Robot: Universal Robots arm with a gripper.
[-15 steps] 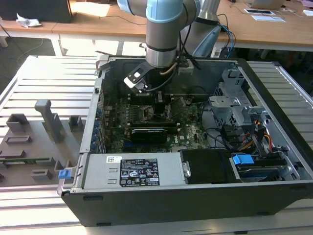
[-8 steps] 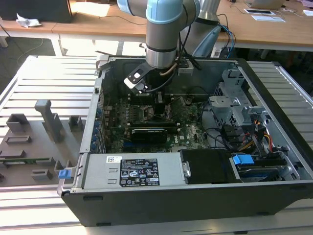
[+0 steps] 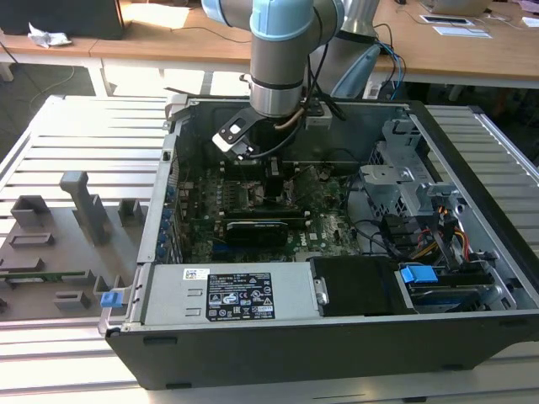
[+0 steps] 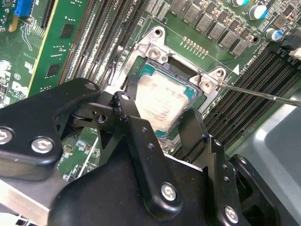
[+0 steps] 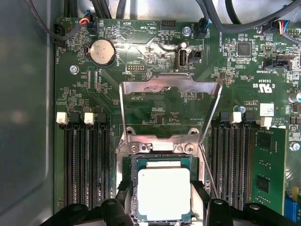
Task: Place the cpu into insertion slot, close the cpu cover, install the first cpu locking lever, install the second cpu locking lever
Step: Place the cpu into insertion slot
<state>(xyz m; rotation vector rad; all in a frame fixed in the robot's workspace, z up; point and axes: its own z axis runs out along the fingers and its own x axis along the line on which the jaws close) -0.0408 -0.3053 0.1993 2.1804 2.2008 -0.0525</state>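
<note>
I am watching the gripper (image 4: 157,112) hovering over the cpu (image 5: 163,194), which is sitting in its socket, upper centre of the exterior view. I cannot tell whether it is clamping. The cpu cover (image 5: 169,87) is standing open.

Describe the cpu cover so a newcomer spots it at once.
Inside the open computer case, find the green motherboard. Beside the seated, silver-topped cpu, the cpu cover is swung open. It alone is a bare metal frame, with board showing through its window.

Silver cpu (image 5: 163,193) apparently seated; windowed cpu cover (image 5: 169,85) stands open.
</note>
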